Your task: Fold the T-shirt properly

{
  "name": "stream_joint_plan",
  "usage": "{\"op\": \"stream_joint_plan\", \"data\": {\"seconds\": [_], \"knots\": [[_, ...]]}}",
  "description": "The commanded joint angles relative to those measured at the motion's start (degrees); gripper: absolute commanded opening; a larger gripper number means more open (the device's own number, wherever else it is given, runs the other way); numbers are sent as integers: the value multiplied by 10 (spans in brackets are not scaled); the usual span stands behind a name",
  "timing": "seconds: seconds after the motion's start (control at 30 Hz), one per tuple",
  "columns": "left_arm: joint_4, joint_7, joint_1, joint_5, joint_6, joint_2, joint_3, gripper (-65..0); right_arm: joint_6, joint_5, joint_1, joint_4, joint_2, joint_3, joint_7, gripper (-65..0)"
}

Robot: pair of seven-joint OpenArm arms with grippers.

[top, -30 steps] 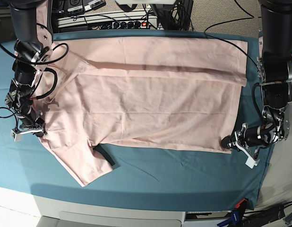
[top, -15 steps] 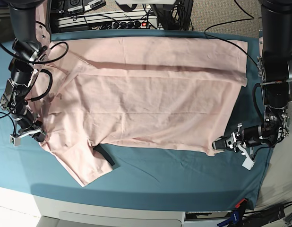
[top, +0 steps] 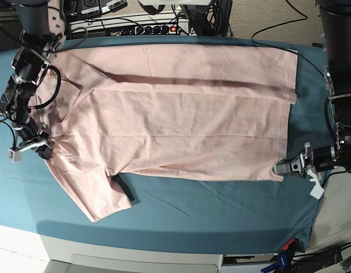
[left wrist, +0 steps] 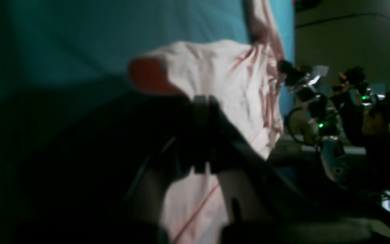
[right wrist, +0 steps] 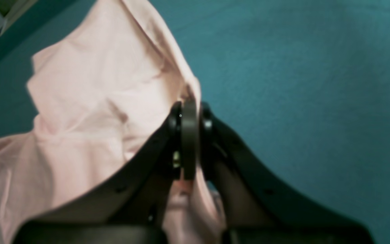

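The T-shirt (top: 181, 114) lies spread nearly flat across the teal-covered tabletop (top: 221, 205), neck end toward the base view's left, hem toward its right, one sleeve hanging toward the near edge. It looks light and limp: thin cotton that will sag, wrinkle and drag on the cloth under it, so it is best taken by pinching corners and seams and lifting both ends evenly, not by pushing. The left pincer (top: 284, 168) sits at the near hem corner; in its wrist view the jaws are closed down on a bunched fold of pink fabric (left wrist: 222, 101), which rises off the tabletop. The right pincer (top: 44, 149) is at the shoulder, near the sleeve seam; its wrist view shows the jaws pressed together with pink fabric (right wrist: 96, 101) caught between them. With both far-apart corners gripped, the cloth between them appears taut and fairly smooth.
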Motion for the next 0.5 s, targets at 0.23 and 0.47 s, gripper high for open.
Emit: {"op": "stream_joint_plan", "data": {"seconds": [0.23,0.47], "knots": [[16,22,18,-16,-3,-28,-2,-650,7,66,-65,161,14,2,-61,-650],[61,22,42,-16,-3,-38,-2,-650,7,71,-116,220,20,2,-76,-650]]}}
